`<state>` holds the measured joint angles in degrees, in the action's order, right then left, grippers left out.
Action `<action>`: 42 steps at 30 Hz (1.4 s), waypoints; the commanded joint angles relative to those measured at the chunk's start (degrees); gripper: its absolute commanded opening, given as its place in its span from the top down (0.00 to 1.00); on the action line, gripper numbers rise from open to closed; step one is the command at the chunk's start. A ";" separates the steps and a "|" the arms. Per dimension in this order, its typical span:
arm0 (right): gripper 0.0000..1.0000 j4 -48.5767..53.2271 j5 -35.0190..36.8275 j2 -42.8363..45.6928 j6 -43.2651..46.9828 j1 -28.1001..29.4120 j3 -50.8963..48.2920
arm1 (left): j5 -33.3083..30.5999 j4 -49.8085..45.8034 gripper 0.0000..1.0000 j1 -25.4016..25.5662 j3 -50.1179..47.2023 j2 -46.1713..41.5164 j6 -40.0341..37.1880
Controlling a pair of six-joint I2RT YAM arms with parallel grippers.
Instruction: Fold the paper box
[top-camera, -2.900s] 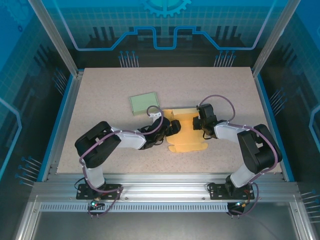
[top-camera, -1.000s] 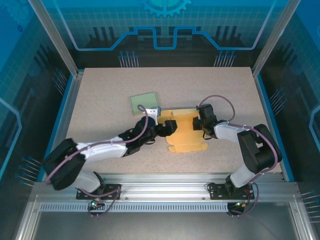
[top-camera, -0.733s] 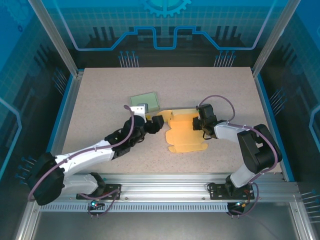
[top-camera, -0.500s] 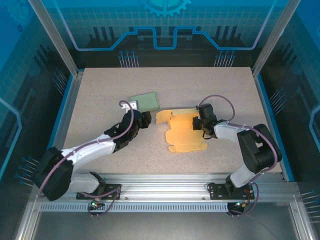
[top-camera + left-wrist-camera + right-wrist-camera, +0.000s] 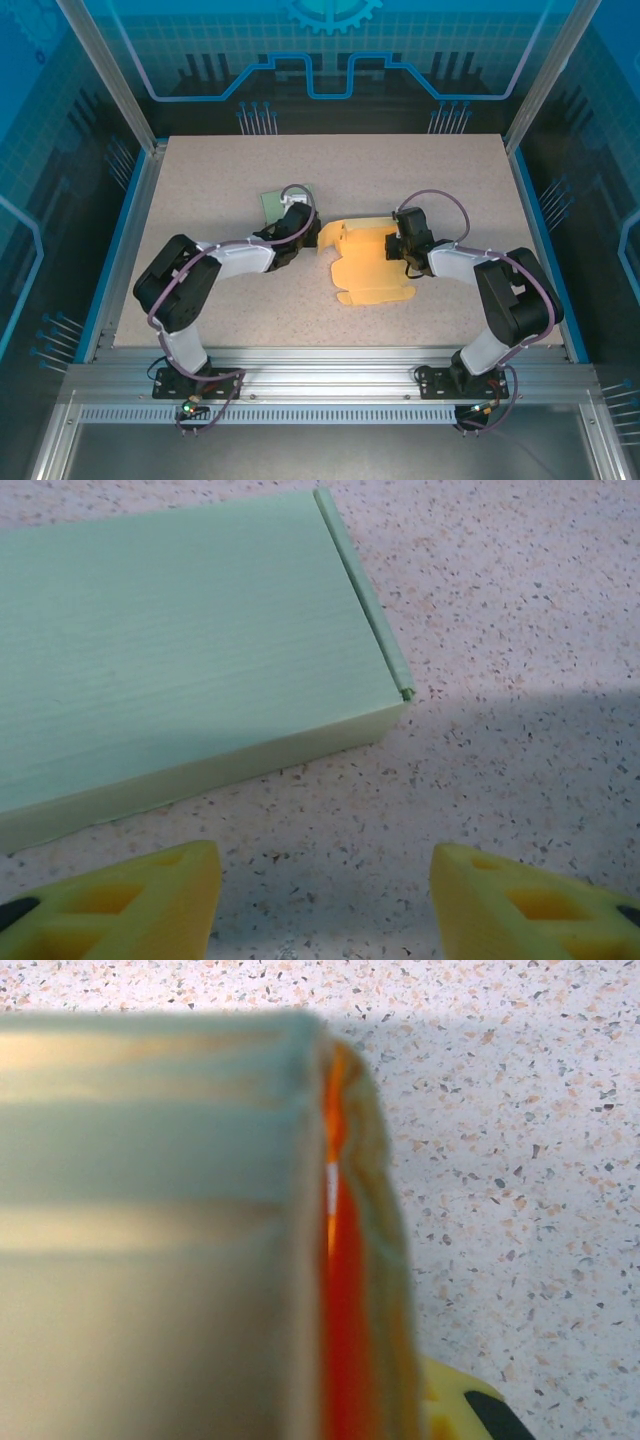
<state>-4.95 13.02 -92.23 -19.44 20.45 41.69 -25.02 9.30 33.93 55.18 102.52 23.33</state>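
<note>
Top external shows the yellow paper box (image 5: 370, 265) flat mid table (image 5: 200, 180), likely light, floppy, best held by flap edges; right fingers (image 5: 450, 1405) seem pinched on its right flap, left fingers (image 5: 150, 900) spread, empty, by green block (image 5: 180, 630).

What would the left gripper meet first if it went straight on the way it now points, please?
Most likely the bare table, with the green box off to the side of the open left gripper; depth is hard to judge.
</note>
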 commanded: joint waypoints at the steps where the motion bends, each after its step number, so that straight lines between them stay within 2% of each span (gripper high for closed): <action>1: 1.00 0.29 -0.39 -0.66 -0.07 -0.17 1.57 | 2.65 2.11 0.41 0.55 0.50 -0.10 -1.71; 17: 1.00 0.29 -0.39 -0.76 -0.05 -0.14 1.64 | 2.34 0.62 0.38 10.27 -4.38 -5.32 -0.56; 34: 1.00 0.29 -0.26 -0.76 -0.16 -0.20 1.73 | 3.75 6.53 0.36 13.30 -1.77 -1.70 -9.79; 42: 1.00 0.37 -0.39 -0.76 -0.02 -0.17 1.73 | 1.00 10.70 0.35 13.20 0.05 1.06 -15.18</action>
<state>-4.95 13.02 -92.27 -19.44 20.45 42.02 -22.68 16.43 46.78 52.84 102.17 11.88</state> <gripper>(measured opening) 0.104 0.645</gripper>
